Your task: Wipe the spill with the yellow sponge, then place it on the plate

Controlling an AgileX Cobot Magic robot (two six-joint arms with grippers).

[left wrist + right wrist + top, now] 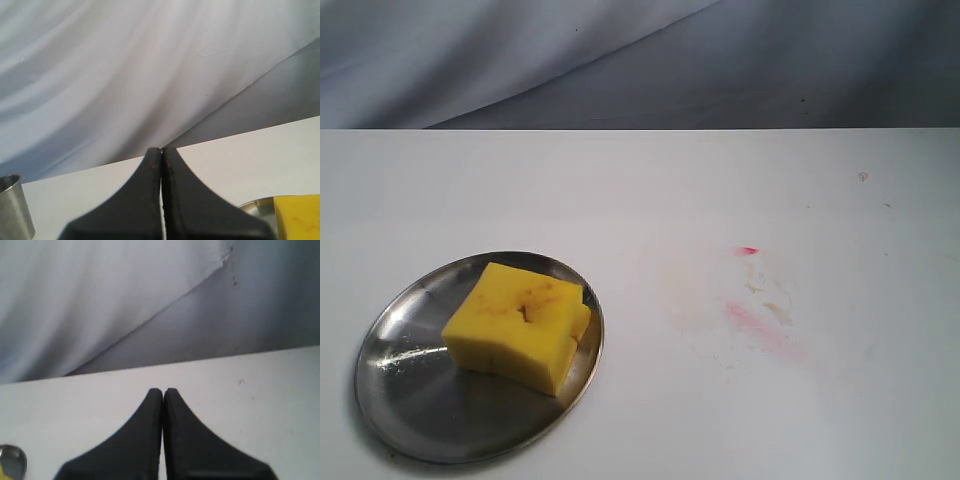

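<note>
The yellow sponge (523,324) lies on the round steel plate (410,400) at the front left of the white table; a corner of the sponge (298,217) and a bit of plate rim (257,206) show in the left wrist view. Only a faint yellowish smear of the spill (776,311) is left, among pink-red streaks. Neither arm appears in the exterior view. My left gripper (161,149) is shut with nothing in it, beside the plate. My right gripper (163,390) is also shut and empty, over bare table.
A steel cup (14,206) stands at the edge of the left wrist view. Pink-red streaks (755,325) and a red dot (748,250) mark the table right of centre. A grey cloth backdrop (640,60) hangs behind the table's far edge.
</note>
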